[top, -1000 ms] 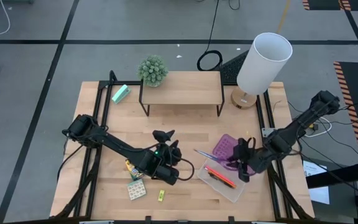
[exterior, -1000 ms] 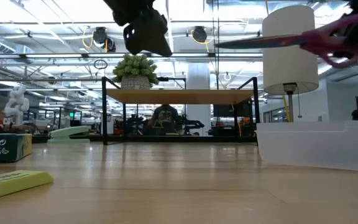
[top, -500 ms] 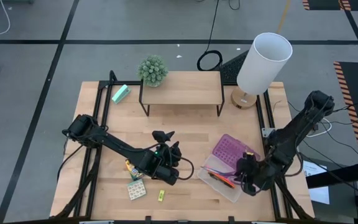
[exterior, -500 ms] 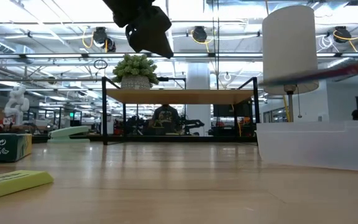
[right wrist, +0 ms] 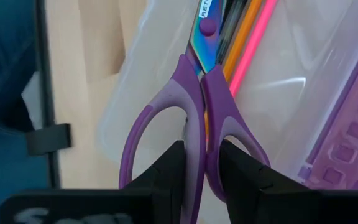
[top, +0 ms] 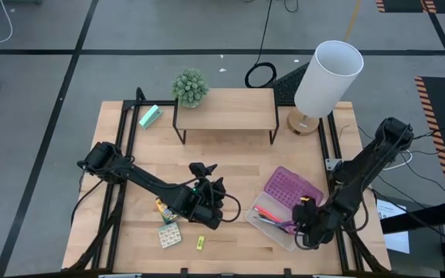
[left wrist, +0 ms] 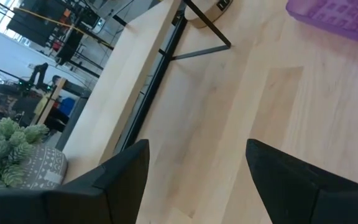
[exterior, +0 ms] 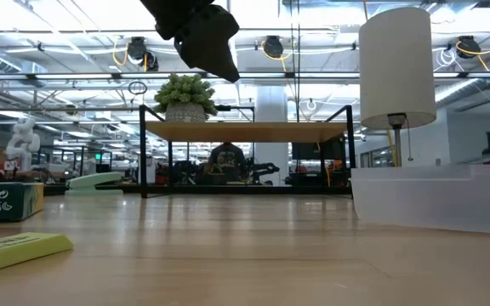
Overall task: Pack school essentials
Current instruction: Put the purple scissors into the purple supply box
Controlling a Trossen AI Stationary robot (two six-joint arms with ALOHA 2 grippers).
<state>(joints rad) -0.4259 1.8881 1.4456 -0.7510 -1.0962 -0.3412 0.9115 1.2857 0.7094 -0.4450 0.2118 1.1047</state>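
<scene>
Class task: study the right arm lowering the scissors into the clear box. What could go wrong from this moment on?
1. The right gripper is shut on the scissors at the handles, directly above the orange and pink pencils; letting go may knock them askew.
2. The clear box sits at the table's front edge; a downward push might shift it.
3. The purple lid leans against the box and may be bumped.

Overhead view straight down, low view level across the table (top: 230,162), both sharing the lamp (exterior: 396,68).
</scene>
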